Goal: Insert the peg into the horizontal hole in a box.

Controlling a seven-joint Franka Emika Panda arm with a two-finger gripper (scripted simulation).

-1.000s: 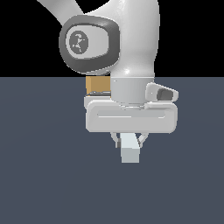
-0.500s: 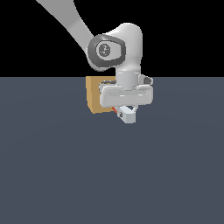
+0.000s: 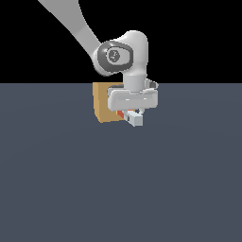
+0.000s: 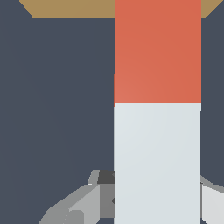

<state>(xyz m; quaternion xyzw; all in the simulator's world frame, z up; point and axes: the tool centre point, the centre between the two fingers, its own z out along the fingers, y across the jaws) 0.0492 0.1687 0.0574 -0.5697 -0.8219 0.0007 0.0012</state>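
Clenched on the peg [image 3: 133, 116], the gripper [image 3: 133, 115] hangs before the box [image 3: 105, 101] on the floor [image 3: 121, 189], its body apparently hiding the hole.

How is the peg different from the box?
The peg is a long slim bar; the box is a chunky block. The peg has two colours, red-orange at one end and white at the other; the box is plain tan all over. The peg is held up in the tool, white end nearest the tool and red end pointing at the box; the box sits on the floor. Both have flat sides and square corners.
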